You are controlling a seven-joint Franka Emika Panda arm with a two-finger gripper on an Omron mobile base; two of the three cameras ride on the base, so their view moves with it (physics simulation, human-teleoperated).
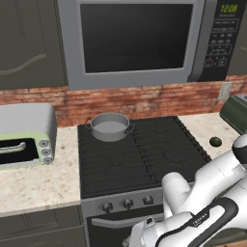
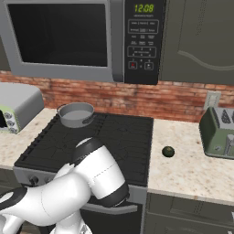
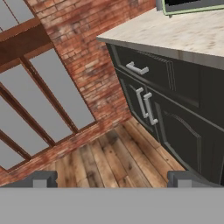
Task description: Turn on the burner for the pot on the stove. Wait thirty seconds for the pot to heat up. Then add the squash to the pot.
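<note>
The grey pot [image 1: 110,126] [image 2: 76,114] stands on the back left burner of the black stove [image 1: 144,159] [image 2: 114,137]; I see no flame under it or on any other burner. The dark green squash [image 1: 215,141] [image 2: 168,151] lies on the counter right of the stove. Round knobs [image 1: 128,203] line the steel front strip. My arm folds low in front of the stove. In the hand view my gripper [image 3: 113,180] is open with nothing between its fingertips [image 3: 40,179], and it looks down toward the wooden floor [image 3: 109,157] beside dark lower cabinets [image 3: 170,109].
A pale-green toaster oven [image 1: 24,137] [image 2: 11,112] sits on the left counter, and a green toaster [image 2: 219,130] [image 1: 236,113] on the right. A microwave [image 1: 140,38] [image 2: 82,36] hangs over the stove. A brick wall with windows [image 3: 48,96] stands beyond the cabinets.
</note>
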